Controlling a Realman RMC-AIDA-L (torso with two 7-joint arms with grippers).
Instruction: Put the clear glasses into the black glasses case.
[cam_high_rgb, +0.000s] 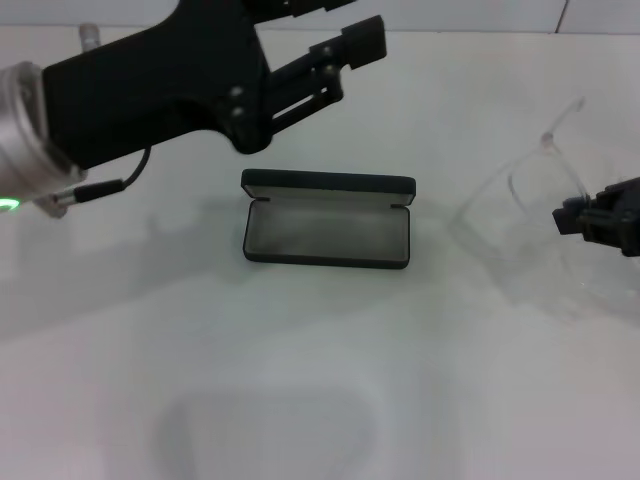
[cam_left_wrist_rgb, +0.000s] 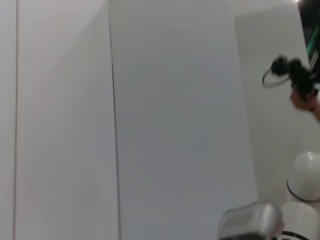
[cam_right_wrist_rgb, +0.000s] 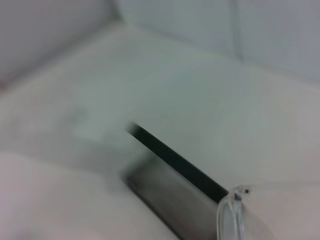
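The right gripper (cam_high_rgb: 572, 216) sits at the right edge of the head view, pinching the glasses (cam_high_rgb: 535, 215), which hang tilted above the table (cam_high_rgb: 320, 400), off to the right of the case (cam_high_rgb: 328, 219) and not touching it; one clear arm pokes up toward the back. Left gripper (cam_high_rgb: 345, 45) is up over the back left with its fingers (cam_high_rgb: 362, 40) spread and nothing between them; the case lies open mid-table, grey lining up, lid standing at the back.

One black glasses case (cam_high_rgb: 328, 232), one clear glasses (cam_high_rgb: 530, 215), two claws: left claw (cam_high_rgb: 330, 45), right claw (cam_high_rgb: 590, 218).
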